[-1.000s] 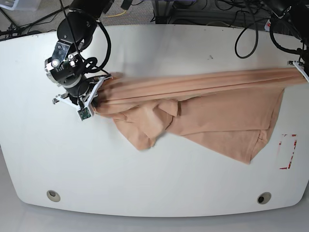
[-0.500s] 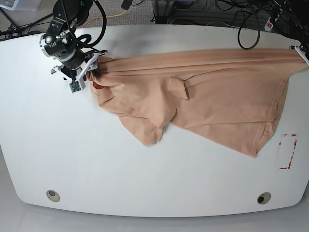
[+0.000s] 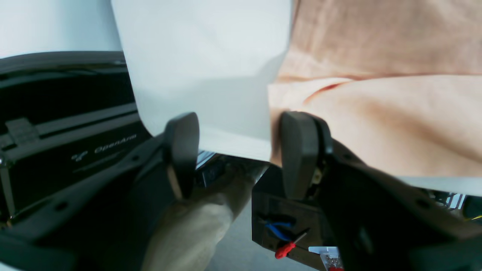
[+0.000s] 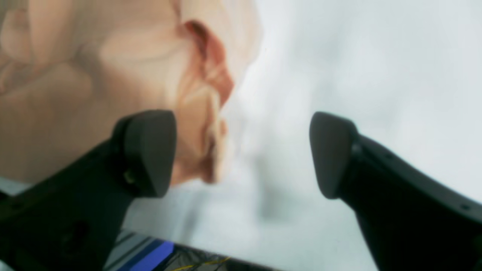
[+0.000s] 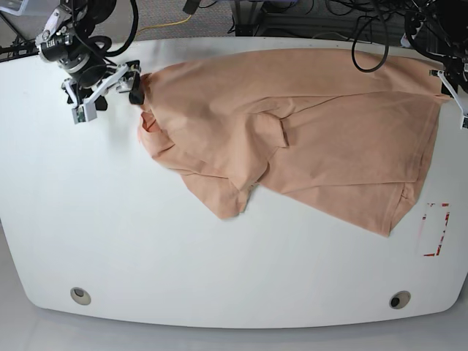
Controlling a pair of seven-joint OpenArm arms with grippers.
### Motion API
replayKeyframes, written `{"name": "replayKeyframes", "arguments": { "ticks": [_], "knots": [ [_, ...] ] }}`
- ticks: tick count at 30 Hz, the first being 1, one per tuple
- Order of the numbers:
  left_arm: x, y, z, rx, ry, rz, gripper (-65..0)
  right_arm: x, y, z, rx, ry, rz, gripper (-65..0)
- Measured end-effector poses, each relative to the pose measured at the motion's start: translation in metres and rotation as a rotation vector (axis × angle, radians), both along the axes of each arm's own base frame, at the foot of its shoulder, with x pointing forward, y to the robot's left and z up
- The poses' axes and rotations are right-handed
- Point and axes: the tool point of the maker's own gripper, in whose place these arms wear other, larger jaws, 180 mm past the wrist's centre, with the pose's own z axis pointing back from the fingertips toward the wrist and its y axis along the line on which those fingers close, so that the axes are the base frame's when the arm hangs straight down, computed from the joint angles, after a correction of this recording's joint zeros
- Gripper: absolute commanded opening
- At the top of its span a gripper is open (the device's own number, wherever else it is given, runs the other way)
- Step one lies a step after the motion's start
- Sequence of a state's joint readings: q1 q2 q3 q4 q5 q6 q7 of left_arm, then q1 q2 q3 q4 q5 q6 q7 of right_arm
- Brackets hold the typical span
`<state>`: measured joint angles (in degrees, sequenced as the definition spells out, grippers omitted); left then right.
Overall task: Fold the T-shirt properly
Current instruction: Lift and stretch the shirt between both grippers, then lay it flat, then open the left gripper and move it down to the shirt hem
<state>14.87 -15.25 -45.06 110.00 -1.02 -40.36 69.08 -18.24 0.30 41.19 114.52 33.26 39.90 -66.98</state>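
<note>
A peach T-shirt (image 5: 307,131) lies spread but rumpled across the far half of the white worktop (image 5: 146,248), laid out and awaiting its first fold. The next move calls for fresh grips. The right hand (image 5: 110,86) and left hand (image 3: 241,150) flank it, jaws apart, empty.

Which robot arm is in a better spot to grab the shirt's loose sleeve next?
Probably the right arm. Its open fingers sit at the collar end of the shirt, nearer the loose sleeve. The left arm's fingers are at the far hem end.
</note>
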Motion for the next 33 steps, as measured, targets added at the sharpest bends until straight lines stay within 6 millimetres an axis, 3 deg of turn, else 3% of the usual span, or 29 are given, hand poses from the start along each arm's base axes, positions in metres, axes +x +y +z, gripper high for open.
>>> {"name": "replayKeyframes", "arguments": {
  "ticks": [3, 5, 10, 14, 19, 25, 28, 30, 33],
  "knots": [
    [0.006, 0.004, 0.007, 0.01, -0.024, 0.016, -33.1, 0.025, -0.006, 0.015, -0.014, -0.051, -0.004, -11.9],
    [0.013, 0.004, 0.01, 0.007, -0.05, 0.011, -33.1, 0.041, 0.0, 0.025, -0.013, -0.091, 0.021, -11.9],
    [0.015, 0.007, 0.014, 0.019, -0.054, 0.024, -33.1, 0.07, 0.03, 0.034, 0.007, -0.13, 0.116, -11.9],
    [0.024, 0.01, 0.024, 0.009, -0.12, 0.028, -33.1, 0.078, 0.036, 0.012, 0.008, -0.065, 0.134, -11.9],
    [0.001, 0.036, 0.036, 0.07, -0.096, 0.123, -33.1, 0.068, 0.049, -0.022, 0.066, 0.045, 0.16, -11.9],
    [0.025, 0.028, 0.044, 0.035, -0.186, 0.098, -33.1, 0.083, 0.054, -0.031, 0.134, 0.023, 0.141, -11.9],
    [0.028, 0.028, 0.045, 0.037, -0.19, 0.101, -32.8, 0.089, 0.054, -0.036, 0.149, 0.034, 0.134, -12.2],
    [0.033, 0.024, 0.042, 0.032, -0.181, 0.108, -32.6, 0.093, 0.057, -0.039, 0.175, 0.034, 0.132, -16.3],
    [0.061, 0.007, 0.045, -0.003, -0.232, 0.036, -32.5, 0.097, 0.058, -0.045, 0.193, 0.048, 0.126, -34.1]
  ]
}}
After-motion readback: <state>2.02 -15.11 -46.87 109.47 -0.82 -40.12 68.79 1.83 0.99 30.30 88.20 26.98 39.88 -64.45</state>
